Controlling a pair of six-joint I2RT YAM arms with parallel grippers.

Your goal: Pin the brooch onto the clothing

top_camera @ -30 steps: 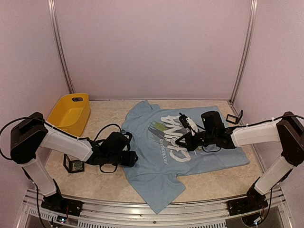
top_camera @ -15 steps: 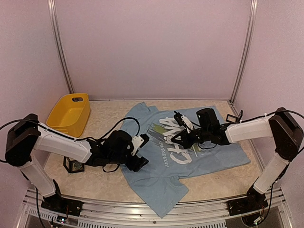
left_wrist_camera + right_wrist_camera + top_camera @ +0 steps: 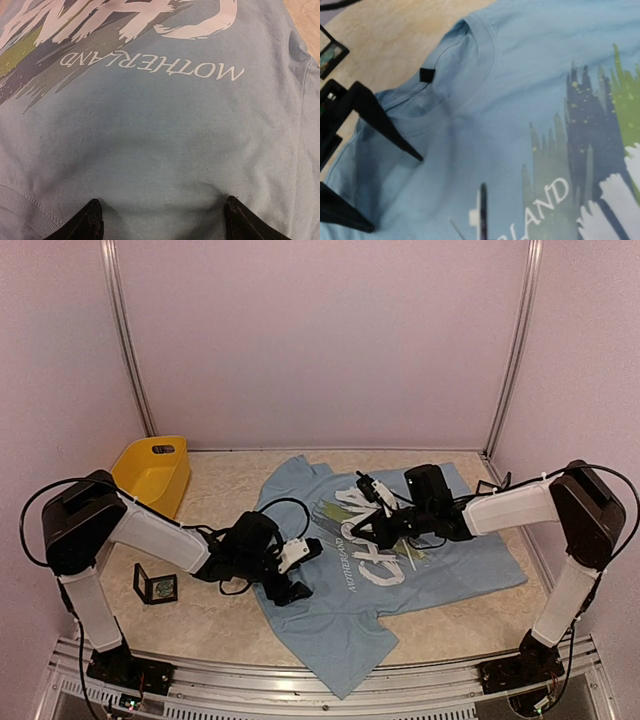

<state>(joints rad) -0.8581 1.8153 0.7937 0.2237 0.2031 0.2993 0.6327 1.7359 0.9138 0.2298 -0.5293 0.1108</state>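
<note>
the clothing [image 3: 440,575], a light blue t-shirt, lies flat on the counter [image 3: 220,625], print side up, its collar toward the left arm. the left claw [image 3: 303,570] hangs low over the plain cloth under the "motherland" line with its fingers [image 3: 90,222] spread apart and nothing between them but fabric. the right claw [image 3: 368,530] is pressed together over the chest print, pointing toward the collar. the brooch itself i cannot pick out for certain: a thin pale and dark sliver [image 3: 481,215] at the bottom of the right wrist view may be it, held edge-on, but the view is too poor to say. a yellow bin [image 3: 150,475] and a small black box [image 3: 157,586] sit well apart on the left.

the step in hand looks like readying the cloth for the pin. to do it well, the left claw should come straight down and gather a small fold of the top layer only, so the pin does not catch the back of the shirt. keep that fold near the right claw, on plain fabric rather than the thick print, and hold it taut and a little raised. the right claw should then bring its tip in shallow, nearly level with the counter, through the ridge of the fold and out again. a loose fold would likely slide away from the point.
</note>
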